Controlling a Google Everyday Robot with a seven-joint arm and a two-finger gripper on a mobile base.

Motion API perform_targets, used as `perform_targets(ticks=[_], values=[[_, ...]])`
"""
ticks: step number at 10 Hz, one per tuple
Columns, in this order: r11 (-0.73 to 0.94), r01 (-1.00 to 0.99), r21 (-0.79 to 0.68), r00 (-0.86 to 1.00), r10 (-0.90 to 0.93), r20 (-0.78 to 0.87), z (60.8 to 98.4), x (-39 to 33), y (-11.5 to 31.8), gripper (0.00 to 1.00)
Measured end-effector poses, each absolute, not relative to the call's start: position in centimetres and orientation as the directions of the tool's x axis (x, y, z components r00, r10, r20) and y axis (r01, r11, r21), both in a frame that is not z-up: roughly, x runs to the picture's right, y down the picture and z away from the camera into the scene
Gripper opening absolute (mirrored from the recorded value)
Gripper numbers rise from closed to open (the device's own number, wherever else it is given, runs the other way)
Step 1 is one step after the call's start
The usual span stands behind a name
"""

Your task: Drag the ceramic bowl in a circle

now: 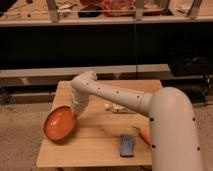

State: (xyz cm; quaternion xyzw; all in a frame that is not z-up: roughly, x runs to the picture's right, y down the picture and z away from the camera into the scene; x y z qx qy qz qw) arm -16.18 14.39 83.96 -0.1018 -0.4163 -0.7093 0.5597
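The ceramic bowl [59, 124] is wide, shallow, glossy orange. It sits at the left side of the wooden table [95, 152], with its left rim at or just past the table's left edge. My white arm reaches in from the lower right, bends near the table's back edge and comes down to the bowl. The gripper [75, 114] is at the bowl's right rim, touching it. The small white cup is hidden, probably behind the arm.
A blue sponge [128, 145] lies at the front right of the table with a thin orange object [145, 136] next to it. A small white item [113, 107] lies mid-table. A dark shelf unit stands behind the table.
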Motion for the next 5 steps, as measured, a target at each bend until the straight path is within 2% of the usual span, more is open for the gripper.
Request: perform_targets(ticks=[5], values=[[0.110,0.914,0.390,-0.200,-0.714,0.671,86.4,-10.2,12.6,0.02]])
